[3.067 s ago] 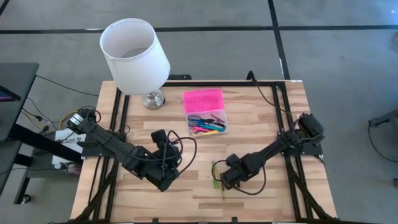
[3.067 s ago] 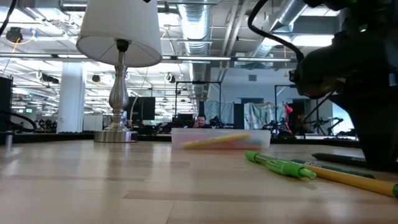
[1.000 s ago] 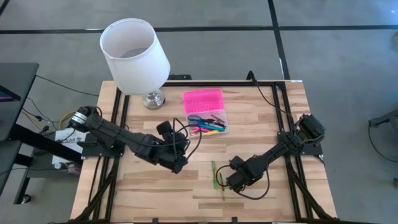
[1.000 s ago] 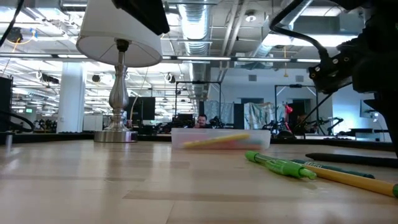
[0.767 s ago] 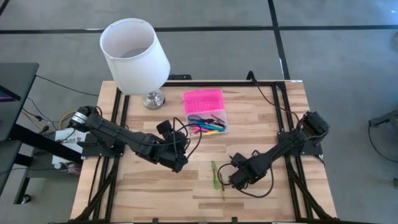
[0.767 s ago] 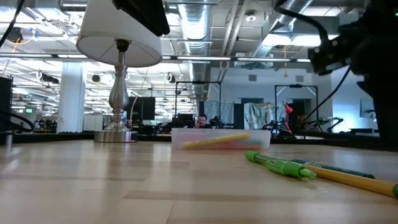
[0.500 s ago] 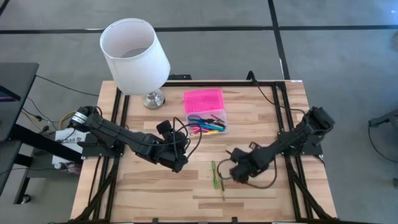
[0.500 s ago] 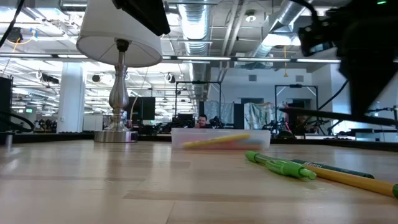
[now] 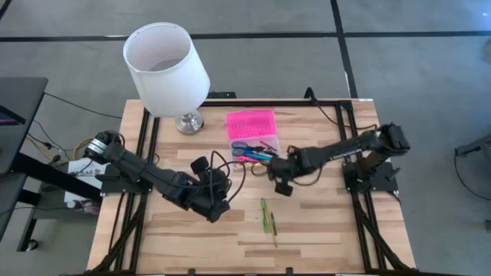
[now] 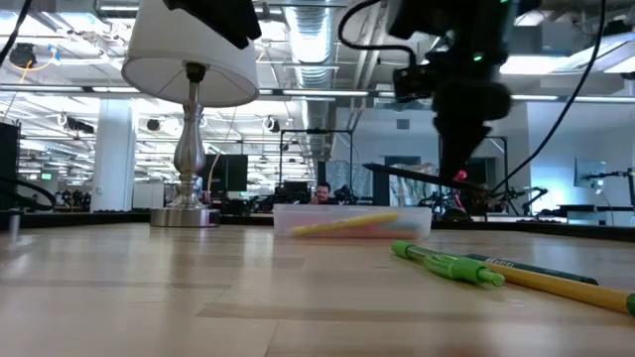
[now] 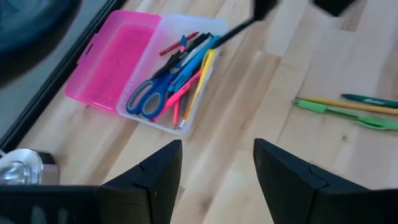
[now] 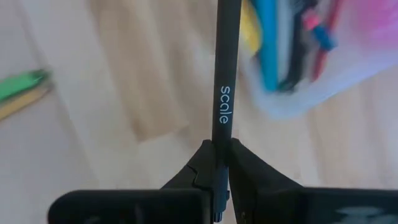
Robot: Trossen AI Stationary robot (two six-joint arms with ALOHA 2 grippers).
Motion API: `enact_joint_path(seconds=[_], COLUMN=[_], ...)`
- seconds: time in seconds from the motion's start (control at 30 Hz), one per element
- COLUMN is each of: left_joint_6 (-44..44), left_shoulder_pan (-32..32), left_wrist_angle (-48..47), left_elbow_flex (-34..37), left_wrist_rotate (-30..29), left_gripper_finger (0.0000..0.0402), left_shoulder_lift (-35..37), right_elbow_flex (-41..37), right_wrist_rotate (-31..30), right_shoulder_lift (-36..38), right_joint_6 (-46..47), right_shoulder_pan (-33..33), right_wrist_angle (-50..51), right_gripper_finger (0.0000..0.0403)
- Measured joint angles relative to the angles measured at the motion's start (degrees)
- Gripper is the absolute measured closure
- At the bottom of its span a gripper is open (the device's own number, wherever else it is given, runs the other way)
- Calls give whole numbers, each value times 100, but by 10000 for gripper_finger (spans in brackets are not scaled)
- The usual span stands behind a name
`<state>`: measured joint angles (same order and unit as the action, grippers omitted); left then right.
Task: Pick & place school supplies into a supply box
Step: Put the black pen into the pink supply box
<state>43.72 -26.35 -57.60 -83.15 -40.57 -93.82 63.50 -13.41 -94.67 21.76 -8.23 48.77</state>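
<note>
Carrying a black pen [image 12: 222, 81] clamped in the right gripper [image 12: 217, 163] toward the supply box [image 9: 255, 149]; aligning lengthwise before releasing; left gripper [image 11: 214, 168] waiting spread, empty

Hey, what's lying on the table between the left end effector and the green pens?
Nothing: in the high view, only bare wooden table separates the open left end effector from the green pens.
</note>
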Motion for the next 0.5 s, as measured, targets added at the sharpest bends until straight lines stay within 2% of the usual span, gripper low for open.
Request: enact_joint_path(seconds=[0.2, 0.3, 0.5], left_joint_6=[543, 774, 1076], left_shoulder_pan=[-327, -457, -605], left_wrist_angle=[-51, -49, -44], left_elbow_flex=[0, 0, 0], left_wrist_rotate=[-364, -589, -841], left_gripper_finger=[207, 207, 207], left_shoulder_lift=[0, 0, 0], right_elbow_flex=[360, 479, 494], right_wrist_rotate=[1, 148, 756], right_shoulder_lift=[-31, -31, -91], right_joint_6=[-1453, -2150, -2551], right_shoulder_pan=[816, 1175, 1741], right_wrist_angle=[-237, -753, -1396], right_gripper_finger=[391, 391, 391])
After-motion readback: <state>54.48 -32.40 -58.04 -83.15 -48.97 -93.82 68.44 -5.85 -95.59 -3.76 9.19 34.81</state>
